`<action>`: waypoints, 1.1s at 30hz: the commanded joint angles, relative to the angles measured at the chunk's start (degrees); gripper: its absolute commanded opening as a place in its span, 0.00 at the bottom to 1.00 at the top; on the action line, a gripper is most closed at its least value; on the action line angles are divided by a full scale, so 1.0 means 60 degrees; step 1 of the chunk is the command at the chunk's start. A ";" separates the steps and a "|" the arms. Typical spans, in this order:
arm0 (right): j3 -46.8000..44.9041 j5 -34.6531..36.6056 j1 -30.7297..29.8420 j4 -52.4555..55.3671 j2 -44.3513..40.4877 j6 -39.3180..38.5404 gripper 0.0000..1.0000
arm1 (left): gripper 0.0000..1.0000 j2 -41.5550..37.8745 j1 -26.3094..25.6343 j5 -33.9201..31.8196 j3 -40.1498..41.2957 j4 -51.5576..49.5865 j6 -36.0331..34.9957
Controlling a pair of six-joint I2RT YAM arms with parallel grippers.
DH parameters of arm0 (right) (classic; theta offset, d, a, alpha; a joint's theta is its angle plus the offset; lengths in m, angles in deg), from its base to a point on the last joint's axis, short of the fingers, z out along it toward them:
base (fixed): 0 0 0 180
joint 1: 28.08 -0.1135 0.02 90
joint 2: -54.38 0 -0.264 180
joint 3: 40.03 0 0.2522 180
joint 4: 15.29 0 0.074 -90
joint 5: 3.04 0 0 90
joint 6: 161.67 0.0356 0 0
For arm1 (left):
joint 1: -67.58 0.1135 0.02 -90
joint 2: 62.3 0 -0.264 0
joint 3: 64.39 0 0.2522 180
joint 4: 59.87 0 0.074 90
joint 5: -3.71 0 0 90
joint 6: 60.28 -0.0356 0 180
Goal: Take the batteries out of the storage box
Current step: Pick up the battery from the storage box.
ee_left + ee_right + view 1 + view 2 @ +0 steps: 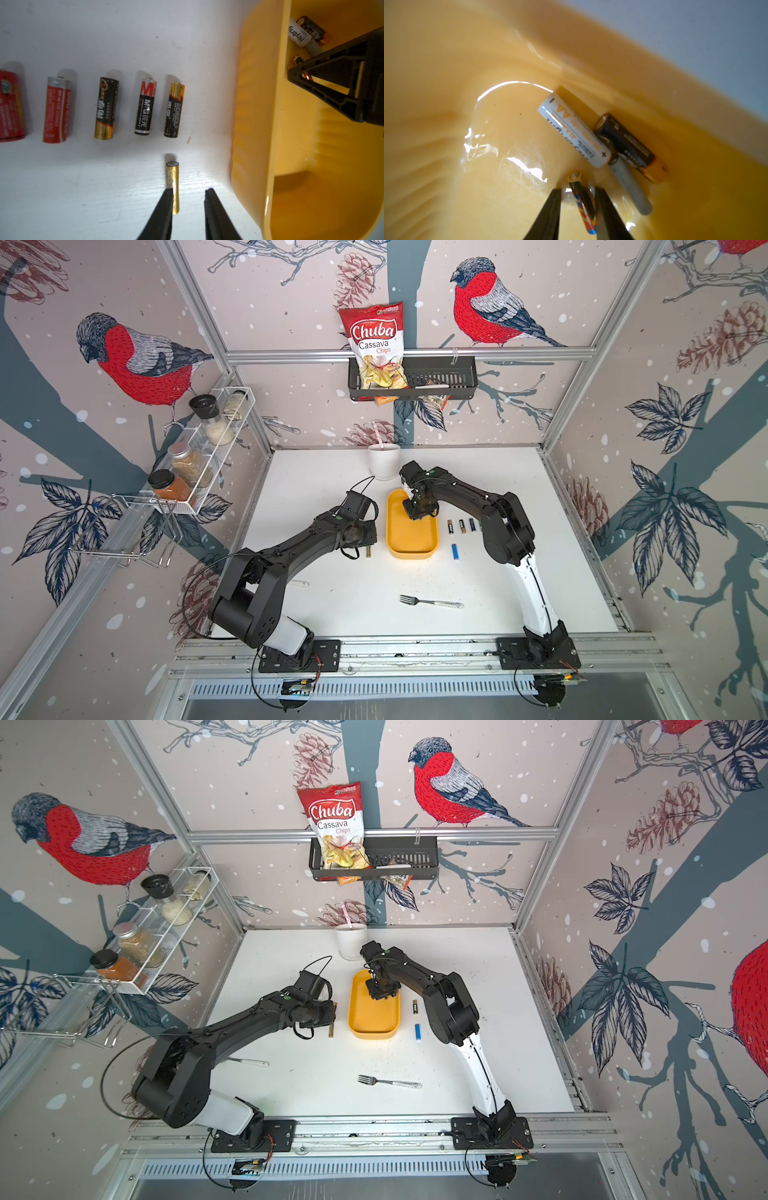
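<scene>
The yellow storage box (411, 549) (374, 1029) sits mid-table. My right gripper (578, 190) (417, 512) reaches down into its far end. Its open jaws straddle a slim multi-coloured battery (583, 204), which lies against one finger with a gap to the other. A white AA battery (574, 129), a black-and-gold battery (629, 147) and a grey slim battery (630, 187) lie beside it in the box. My left gripper (189, 190) stands open just left of the box. A slim gold battery (172, 178) (368, 552) lies on the table by one finger.
Several batteries stand in a row (145, 107) on the table left of the box. Others (461, 526) and a blue one (456, 551) lie to its right. A fork (430, 602) lies in front, a white cup (384, 461) behind. A white-handled utensil (299, 583) lies by the left arm.
</scene>
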 commanded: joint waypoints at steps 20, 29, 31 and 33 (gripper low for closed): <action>-0.0165 -0.0078 -0.0101 0.0096 -0.0459 0.0175 0.17 | 0.30 -0.0109 0.0035 -0.0123 -0.0208 -0.0195 -0.0092; -0.0423 -0.0226 -0.0095 0.0125 -0.1111 0.0425 0.18 | 0.30 -0.0115 0.0034 -0.0117 -0.0266 -0.0195 -0.0122; -0.0562 -0.0210 -0.0081 0.0133 -0.1365 0.0495 0.18 | 0.30 -0.0055 0.0037 -0.0108 -0.0347 -0.0191 -0.0151; -0.0723 -0.0196 -0.0038 0.0170 -0.1652 0.0556 0.18 | 0.30 0.0021 0.0037 -0.0086 -0.0428 -0.0208 -0.0192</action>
